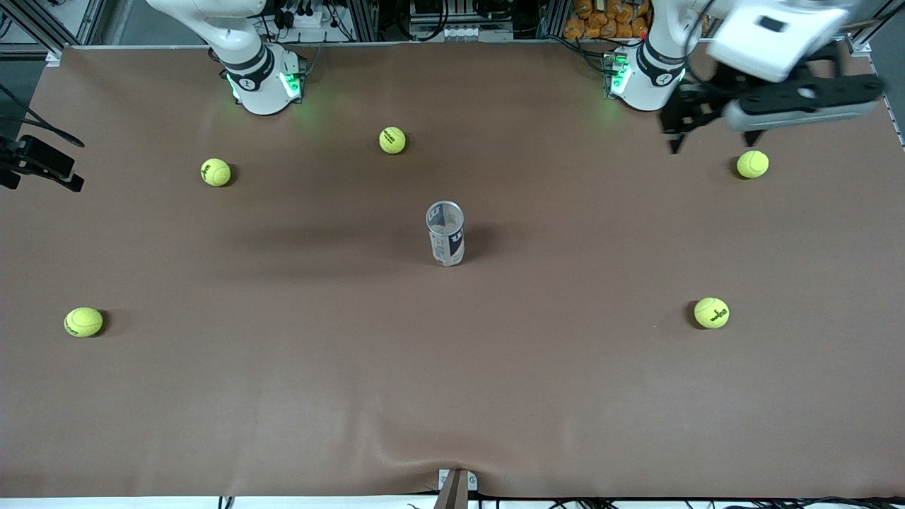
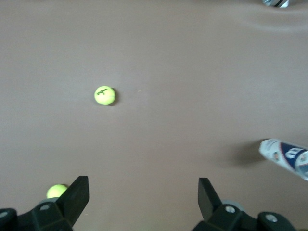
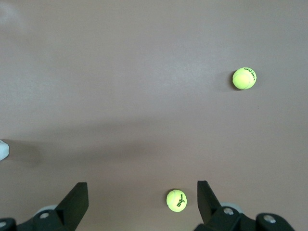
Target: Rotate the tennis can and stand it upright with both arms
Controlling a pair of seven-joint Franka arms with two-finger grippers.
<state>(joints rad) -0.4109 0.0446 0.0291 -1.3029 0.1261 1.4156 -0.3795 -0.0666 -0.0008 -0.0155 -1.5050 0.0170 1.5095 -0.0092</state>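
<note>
The tennis can [image 1: 446, 233] stands upright in the middle of the table, its open top toward the front camera. It also shows at the edge of the left wrist view [image 2: 285, 156], and a white sliver of it shows in the right wrist view [image 3: 2, 150]. My left gripper [image 1: 689, 116] hangs open and empty in the air by the left arm's base, well away from the can; its wrist view [image 2: 143, 192] shows bare table between the fingers. My right gripper [image 3: 143, 195] is open and empty above the table, at the left edge of the front view.
Several yellow-green tennis balls lie scattered on the brown table [image 1: 452, 396]: one near the left gripper [image 1: 752, 164], one nearer the front camera [image 1: 711, 312], one between the bases [image 1: 392, 140], and two toward the right arm's end [image 1: 215, 172] [image 1: 83, 322].
</note>
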